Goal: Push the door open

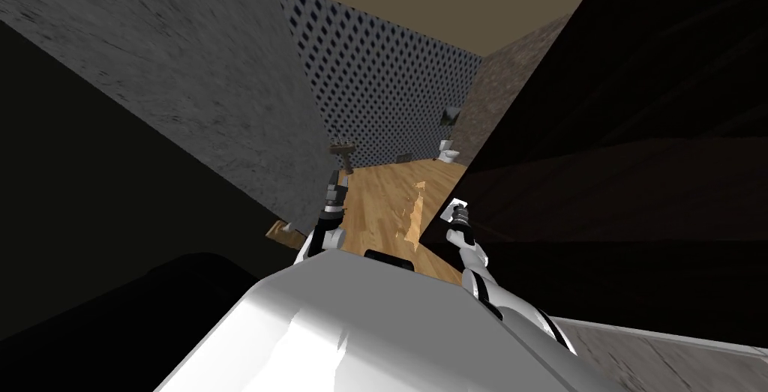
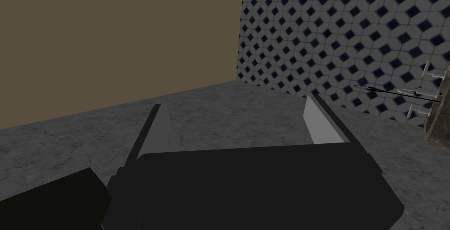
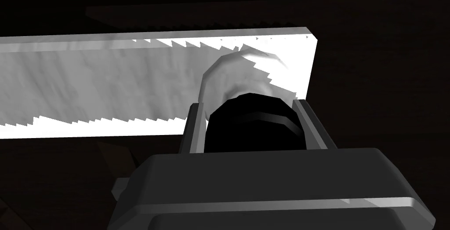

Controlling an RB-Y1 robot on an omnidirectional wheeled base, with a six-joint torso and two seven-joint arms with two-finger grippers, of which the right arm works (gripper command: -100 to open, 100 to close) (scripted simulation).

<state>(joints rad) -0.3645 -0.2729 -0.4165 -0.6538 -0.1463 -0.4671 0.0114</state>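
The door is a very dark slab on my right, standing at an angle to the opening. Its handle is a dark round neck on a white plate. My right gripper is shut on that handle, with one finger pressing each side. In the head view the right gripper sits at the door's near edge. My left gripper is open with nothing between its fingers, and it is held close to a grey mottled wall. In the head view the left gripper is beside that wall's edge.
Past the opening a wooden floor runs to a tiled wall, where a white toilet stands at the far right. The grey wall closes off my left side. A fixture stands near the wall's far corner.
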